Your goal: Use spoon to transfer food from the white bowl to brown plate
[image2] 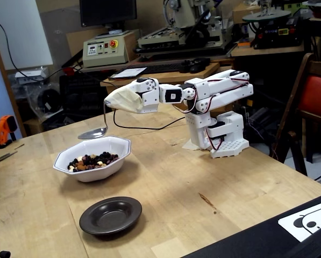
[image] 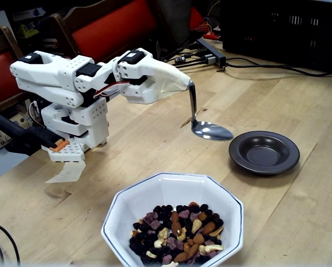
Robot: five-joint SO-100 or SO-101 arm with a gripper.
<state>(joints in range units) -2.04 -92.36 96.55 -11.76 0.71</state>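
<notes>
On a wooden desk (image2: 214, 188), a white arm's fingers (image: 174, 82), hidden under white wrap so their opening cannot be told, carry the spoon (image: 210, 130) hanging empty in the air. The white bowl (image2: 117, 153) of food (image: 177, 231) and the empty brown plate (image: 264, 151) sit apart. The loose nuts likely roll off slick, rigid metal; the wrapped handle end is the hold.

White bowl (image: 227, 206) with thin blue rim line, dark brown, perhaps black, plate (image: 264, 151), silver spoon (image: 210, 129).
</notes>
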